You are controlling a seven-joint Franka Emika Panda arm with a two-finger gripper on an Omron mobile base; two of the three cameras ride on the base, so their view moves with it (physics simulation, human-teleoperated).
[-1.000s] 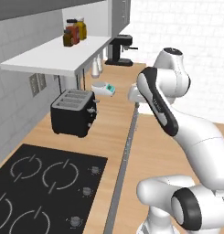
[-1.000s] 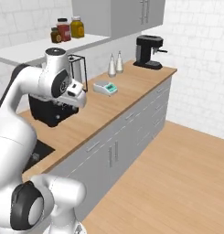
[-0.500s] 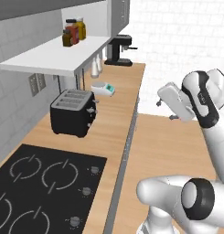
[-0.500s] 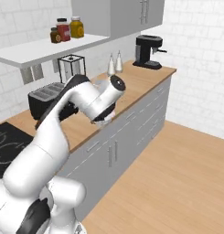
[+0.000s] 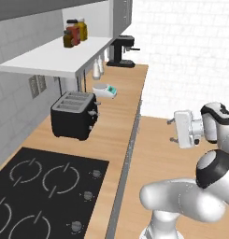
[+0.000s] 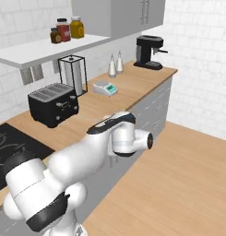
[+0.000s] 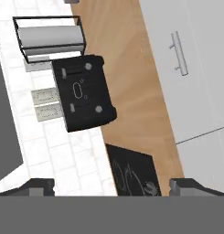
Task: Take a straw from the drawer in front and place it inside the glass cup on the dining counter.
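Note:
My gripper (image 5: 172, 131) hangs off the front edge of the hob counter, over the wooden floor, with its white hand turned back toward the cabinets. In the hand view its two dark fingertips (image 7: 40, 185) stand far apart at the bottom corners, open with nothing between them (image 7: 112, 185). That view rolls sideways and looks at the grey cabinet fronts (image 7: 195, 68), all shut, one with a bar handle (image 7: 179, 52). I cannot tell which front is the drawer. The straw, the glass cup and the dining counter are out of view.
On the wooden counter (image 5: 120, 121) stand a black toaster (image 5: 74, 114), a black hob (image 5: 46, 186), a small scale (image 5: 104, 90) and a coffee machine (image 5: 121, 50). A shelf (image 5: 55, 58) with jars hangs above. My own arm (image 6: 96, 152) fills the foreground before the grey fronts (image 6: 153, 108).
The arm has swung from above the counter near the toaster out to the right and down, past the counter's edge. The gripper stayed open. The base has not moved.

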